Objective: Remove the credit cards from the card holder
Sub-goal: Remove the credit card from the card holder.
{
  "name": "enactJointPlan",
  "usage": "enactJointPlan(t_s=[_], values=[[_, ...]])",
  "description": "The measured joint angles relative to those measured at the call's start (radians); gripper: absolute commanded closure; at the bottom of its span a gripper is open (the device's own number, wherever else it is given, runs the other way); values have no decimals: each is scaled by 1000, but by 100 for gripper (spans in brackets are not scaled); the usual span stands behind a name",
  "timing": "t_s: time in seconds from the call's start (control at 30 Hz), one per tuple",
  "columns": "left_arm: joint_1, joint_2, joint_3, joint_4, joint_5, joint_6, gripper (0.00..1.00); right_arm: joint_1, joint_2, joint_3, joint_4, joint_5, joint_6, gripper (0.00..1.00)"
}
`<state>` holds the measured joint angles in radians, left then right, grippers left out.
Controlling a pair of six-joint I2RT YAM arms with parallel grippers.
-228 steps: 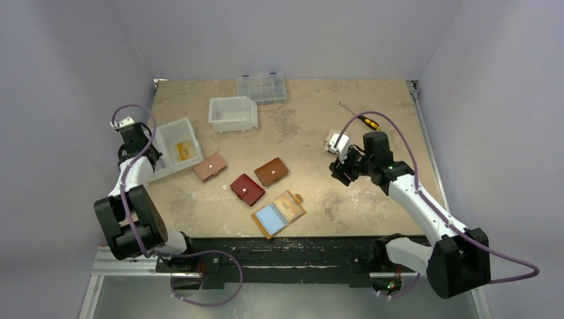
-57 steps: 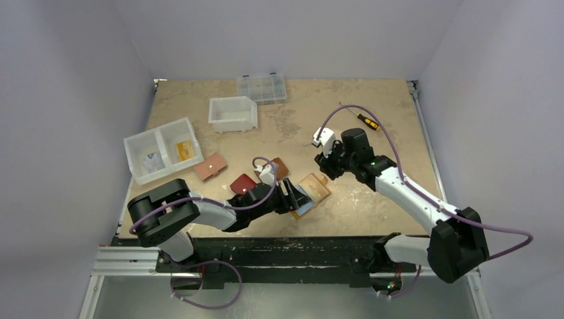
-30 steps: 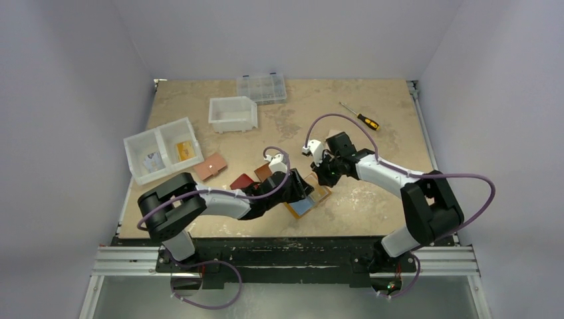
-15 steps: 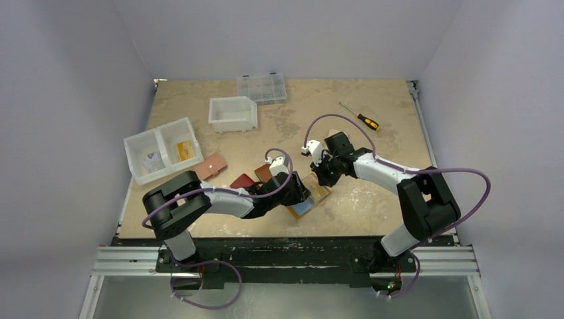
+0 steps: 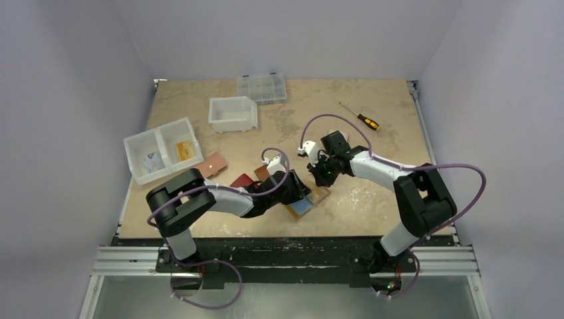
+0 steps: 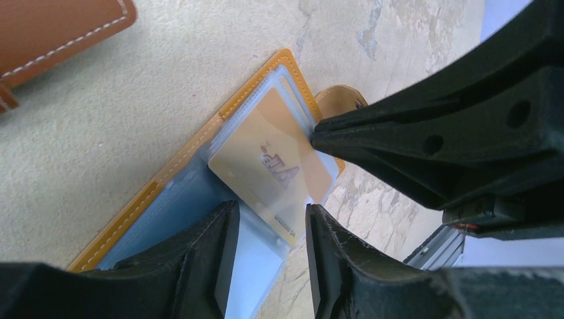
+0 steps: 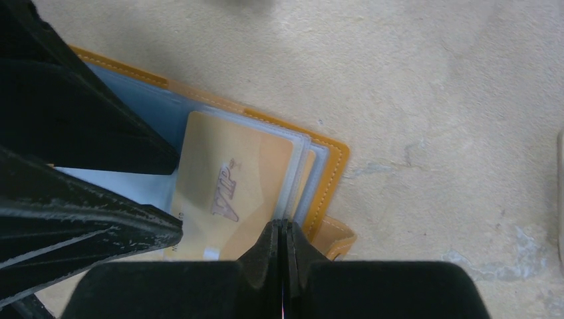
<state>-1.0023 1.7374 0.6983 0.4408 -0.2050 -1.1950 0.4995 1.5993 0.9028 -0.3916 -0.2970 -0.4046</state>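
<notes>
Card holder (image 5: 322, 195) lies open on the worktop (image 5: 372, 153), front-centre, directly under both my hands. My L hand (image 6: 269, 234) is half open, its fingers (image 6: 206, 252) either side of the near corner of the yellow-orange card (image 6: 269, 159); can't tell if they touch it. My R hand (image 7: 282, 229) is closed tight, tips together in a thin point, pressed on the card's opposite edge, just beside the snap tab (image 7: 336, 242).

Holder = mustard leather w/ stitched rim, glossy clear plastic sleeves inside. The card is flat, rectangular w/ rounded corners and "VIP" print, and seems to sit in the top sleeve. Light blue plastic (image 5: 300, 207) shows on the holder's other half. Worktop is mottled beige, rough-looking. Brown wallet (image 6: 60, 26) w/ white stitching lies near.

Vs approx 7 s back: holder was further left & nearer the front edge, w/ both hands well apart from it, L over the white bin (image 5: 163, 149), R out to the right. Now holder has shifted right and both hands are at it.
</notes>
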Motion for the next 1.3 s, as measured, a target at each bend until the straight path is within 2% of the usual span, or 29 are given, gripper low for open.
enactJointPlan(t_s=[0.23, 0.47, 0.73, 1.07, 1.3], values=[[16, -10, -52, 61, -4, -84, 55, 10, 27, 28, -36, -60, -17, 100], [31, -50, -199, 231, -6, -174, 56, 18, 57, 47, -59, -115, -14, 100], [34, -71, -310, 388, -18, -209, 56, 22, 66, 58, -68, -119, -3, 100], [48, 64, -309, 579, 42, -266, 57, 26, 83, 72, -80, -152, 0, 100], [52, 71, -311, 592, 48, -291, 60, 26, 92, 84, -103, -177, -7, 100]])
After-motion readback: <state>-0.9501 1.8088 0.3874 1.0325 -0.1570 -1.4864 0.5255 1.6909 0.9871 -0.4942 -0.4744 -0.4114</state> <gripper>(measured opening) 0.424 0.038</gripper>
